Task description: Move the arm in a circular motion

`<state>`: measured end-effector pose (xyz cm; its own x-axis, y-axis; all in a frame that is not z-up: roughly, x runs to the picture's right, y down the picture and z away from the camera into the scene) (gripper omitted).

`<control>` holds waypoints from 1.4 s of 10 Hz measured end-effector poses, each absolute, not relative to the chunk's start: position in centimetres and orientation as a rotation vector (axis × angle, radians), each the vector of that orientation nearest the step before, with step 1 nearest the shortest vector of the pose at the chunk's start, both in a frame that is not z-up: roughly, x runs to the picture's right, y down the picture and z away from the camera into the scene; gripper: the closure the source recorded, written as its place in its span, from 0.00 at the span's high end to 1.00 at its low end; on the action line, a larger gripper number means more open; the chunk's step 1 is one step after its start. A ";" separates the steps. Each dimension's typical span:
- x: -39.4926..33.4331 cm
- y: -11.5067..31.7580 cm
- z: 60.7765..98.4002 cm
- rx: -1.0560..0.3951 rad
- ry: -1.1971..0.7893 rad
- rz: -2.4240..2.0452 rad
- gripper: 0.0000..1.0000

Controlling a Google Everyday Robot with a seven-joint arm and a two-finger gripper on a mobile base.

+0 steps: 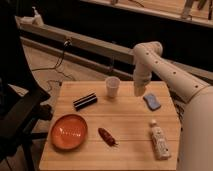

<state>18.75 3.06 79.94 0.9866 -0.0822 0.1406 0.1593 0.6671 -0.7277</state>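
Over the table (125,150) at about 1 o'clock from its centre, the gripper (139,92) hangs at the low end of the arm (172,77), pointing down. It's a pale blur against the wood, so how its jaws are set is unreadable from this view. Nothing visibly held. Whether the tip touches the tabletop is unclear.

The arm enters from 3 o'clock as a thick white tube with a row of dark dots. It climbs to a bent elbow above the table's far edge, then drops near-vertical to the gripper.

Around the gripper:
- white cup (112,87) near it at 9 o'clock, upright, apart from it
- blue sponge (152,101) just beside it at 4 o'clock, flat on the wood; not touching it
- black cylinder (85,101) lying on its side, beyond the cup at 8 o'clock
- orange bowl (69,131) well apart at 8 o'clock, near the table's front-left corner
- small red item (106,136) at 7 o'clock, mid-front of the table
- white bottle (159,141) lying on its side at 5 o'clock, near the right edge

Black chair (20,115) sits off the table's left side.
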 end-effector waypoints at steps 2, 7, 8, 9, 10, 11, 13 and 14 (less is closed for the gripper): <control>18.6 3.3 79.7 -0.843 -0.100 -0.154 0.03; 17.4 5.4 77.8 -0.855 -0.099 -0.190 0.03; 16.9 5.2 78.0 -0.860 -0.101 -0.196 0.03; 16.7 5.1 78.0 -0.868 -0.102 -0.195 0.03; 17.0 5.0 78.1 -0.876 -0.099 -0.193 0.03; 17.1 4.8 78.1 -0.881 -0.102 -0.195 0.03; 17.5 4.6 78.2 -0.889 -0.111 -0.197 0.03; 17.6 4.7 77.9 -0.895 -0.110 -0.193 0.03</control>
